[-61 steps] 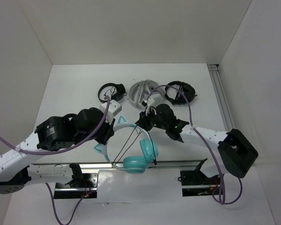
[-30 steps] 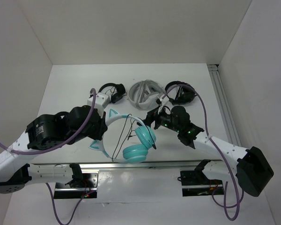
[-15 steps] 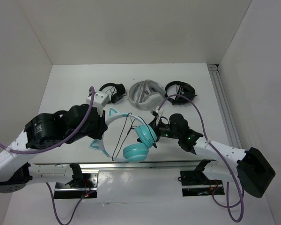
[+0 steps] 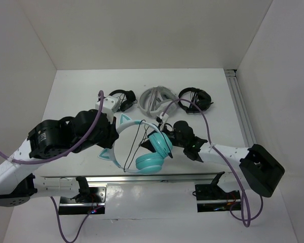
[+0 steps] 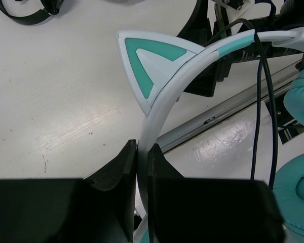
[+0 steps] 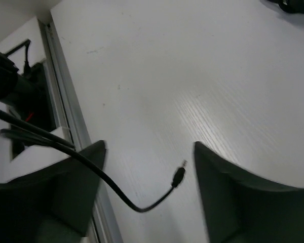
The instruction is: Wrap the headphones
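The headphones [image 4: 151, 162] are seen near the front-centre of the table [image 4: 76, 91], btwn the two arms, w/ the pale headband arching to the left and both teal ear cups [image 5: 300, 98] at the right end. The headband is clamped by the L gripper [image 5: 141, 150]: its jaws are closed tight on the band just below one cat ear [image 5: 147, 61], as shown in the left wrist view. The cups hang clear of the table. The thin black cable [image 5: 258, 101] is seen crossing over the band and running down beside the cups; in the top view it is strung across the arc of the headband. The R gripper [image 6: 149, 147] is held w/ jaws apart, nothing pinched. The cable's free end w/ its plug [image 6: 178, 175] is seen curving in the gap btwn them, over bare tabletop. At the back of the table, white-grey headphones [image 4: 156, 98] are set btwn two black headphones [image 4: 120, 98], well apart from the teal pair.
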### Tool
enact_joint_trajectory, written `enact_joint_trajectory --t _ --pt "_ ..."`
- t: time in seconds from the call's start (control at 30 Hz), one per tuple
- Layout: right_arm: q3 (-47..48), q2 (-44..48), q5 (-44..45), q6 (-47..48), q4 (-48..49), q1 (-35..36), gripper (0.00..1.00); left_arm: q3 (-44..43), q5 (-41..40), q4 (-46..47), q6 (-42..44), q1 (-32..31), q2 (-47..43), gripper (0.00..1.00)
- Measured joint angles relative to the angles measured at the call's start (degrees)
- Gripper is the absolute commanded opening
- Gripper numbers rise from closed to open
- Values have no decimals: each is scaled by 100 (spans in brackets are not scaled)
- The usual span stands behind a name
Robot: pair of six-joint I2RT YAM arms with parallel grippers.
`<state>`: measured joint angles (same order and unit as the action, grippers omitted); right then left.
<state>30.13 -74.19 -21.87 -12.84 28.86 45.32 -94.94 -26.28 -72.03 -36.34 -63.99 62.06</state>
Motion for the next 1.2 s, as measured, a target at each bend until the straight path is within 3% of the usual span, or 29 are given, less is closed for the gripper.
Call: enact_joint_trajectory --t 0.07,0.1,0.3,0.47,0.67,0.8,0.93,1.2 --pt "-17 -15 57 -35 223 72 50 0 0 7 0 -2 0 0" --pt "-26 -24 74 -61 339 96 1 0 0 7 0 0 0 0" --pt "-125 -164 398 -223 682 133 0 0 -79 2 -105 -2 -4 0" --pt "-404 -173 791 -282 772 378 0 -7 -608 -28 -603 -4 -92 0" --pt "-601 192 1681 -339 494 1493 0 0 -1912 -361 -1735 70 -258 0" --pt "-723 752 2496 -411 181 2535 0 15 -2476 -413 -1982 876 -37 0" --pt "-654 1062 3300 -431 -50 3381 0 243 -2275 -236 -1759 1849 424 0" --pt "52 691 4129 -426 -798 4113 0 892 -1749 -11 -1637 2726 1191 0"
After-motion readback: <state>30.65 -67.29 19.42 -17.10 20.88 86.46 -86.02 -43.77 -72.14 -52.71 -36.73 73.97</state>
